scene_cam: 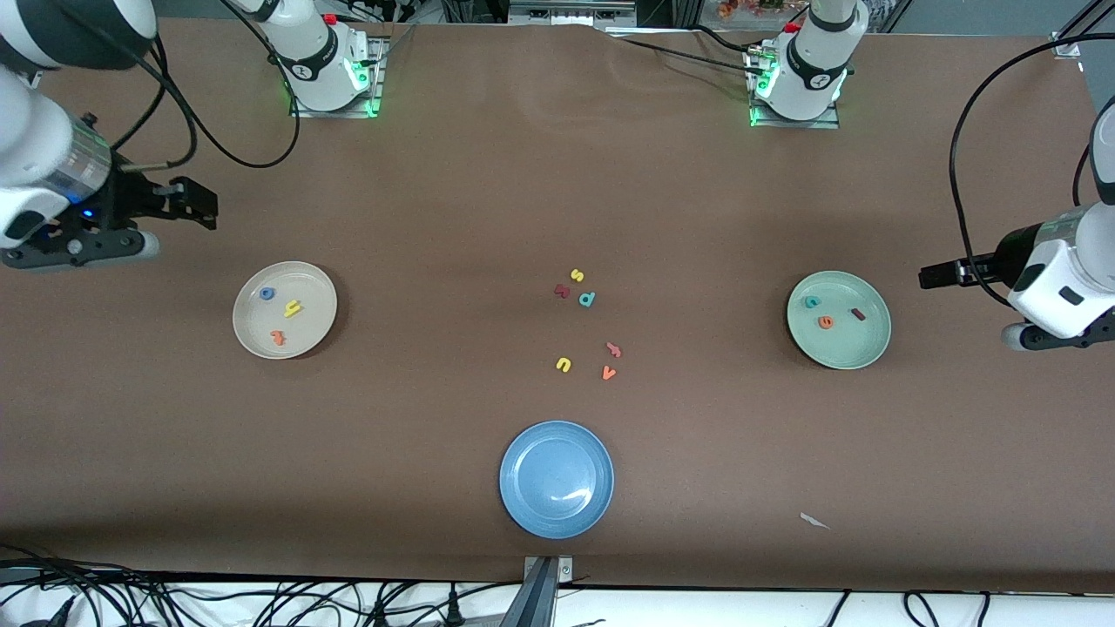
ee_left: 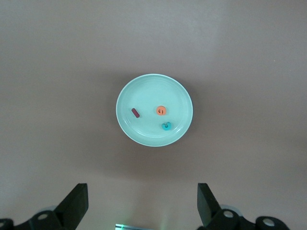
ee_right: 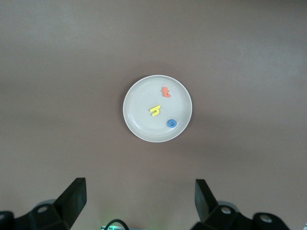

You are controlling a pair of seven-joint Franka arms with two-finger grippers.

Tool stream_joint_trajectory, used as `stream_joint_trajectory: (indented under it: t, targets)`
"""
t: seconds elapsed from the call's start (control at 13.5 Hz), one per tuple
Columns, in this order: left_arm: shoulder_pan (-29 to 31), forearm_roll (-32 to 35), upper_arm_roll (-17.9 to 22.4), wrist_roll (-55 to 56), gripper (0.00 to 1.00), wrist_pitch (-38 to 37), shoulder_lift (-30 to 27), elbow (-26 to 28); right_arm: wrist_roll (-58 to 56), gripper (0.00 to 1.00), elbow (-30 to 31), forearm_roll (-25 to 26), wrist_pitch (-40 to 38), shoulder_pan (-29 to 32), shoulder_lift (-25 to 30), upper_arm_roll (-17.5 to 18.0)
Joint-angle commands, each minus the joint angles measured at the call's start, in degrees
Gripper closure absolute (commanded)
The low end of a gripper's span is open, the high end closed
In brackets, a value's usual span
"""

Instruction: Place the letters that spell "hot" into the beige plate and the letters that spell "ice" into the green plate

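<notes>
**Both words sorted into their plates, grippers raised and spread**

Starting at the right arm's end of the table, the right gripper (scene_cam: 196, 202) hangs above bare table near the beige plate (scene_cam: 253, 335), its 2 fingers (ee_right: 72, 201) spread wide with nothing between them. In that plate lie 3 letters, apart from one another: the blue o (scene_cam: 267, 294), the yellow h (scene_cam: 293, 307) and the orange t (scene_cam: 278, 337).

In the middle of the table sit the loose letters: a yellow s (scene_cam: 577, 275), a dark red letter (scene_cam: 562, 290) and a teal letter (scene_cam: 587, 300) close together, and nearer the front camera a yellow u (scene_cam: 564, 365), a pinkish letter (scene_cam: 613, 350) and an orange v (scene_cam: 609, 374). Nearer still is the blue plate (scene_cam: 523, 505).

Toward the left arm's end, the green plate (scene_cam: 875, 344) holds the teal c (scene_cam: 812, 302), the orange e (scene_cam: 826, 322) and the dark red i (scene_cam: 858, 314), each separate. The left gripper (scene_cam: 936, 275) is up in the air just beside this plate, its fingers (ee_left: 74, 206) parted and holding nothing.
</notes>
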State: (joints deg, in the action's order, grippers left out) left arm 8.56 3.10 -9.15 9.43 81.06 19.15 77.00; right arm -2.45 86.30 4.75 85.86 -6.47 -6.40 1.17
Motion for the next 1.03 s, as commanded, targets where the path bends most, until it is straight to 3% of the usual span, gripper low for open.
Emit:
stream_joint_trajectory:
  t: [0.0,0.37,0.66,0.96]
  targets:
    - [0.9,1.0,-0.3,-5.0,0.00,0.7,-1.9,1.4,-0.1,0.00,-1.8,-1.0,-1.4,-0.3,-1.2,-0.5]
    - [7.6,0.1,-0.3,-12.9,0.00,11.6,-1.4,10.4,-0.5,0.00,-1.9,-1.3,-0.7,0.2,-1.6,-0.6]
    - [10.4,0.0,-0.3,-13.8,0.00,12.7,-0.9,14.4,-0.9,0.00,-1.8,-4.7,0.3,2.7,-1.8,0.1]
    - [15.6,-0.9,-0.4,-20.3,0.01,15.4,-0.8,19.8,-0.4,0.00,-2.1,-4.7,0.1,2.3,-1.9,0.1]
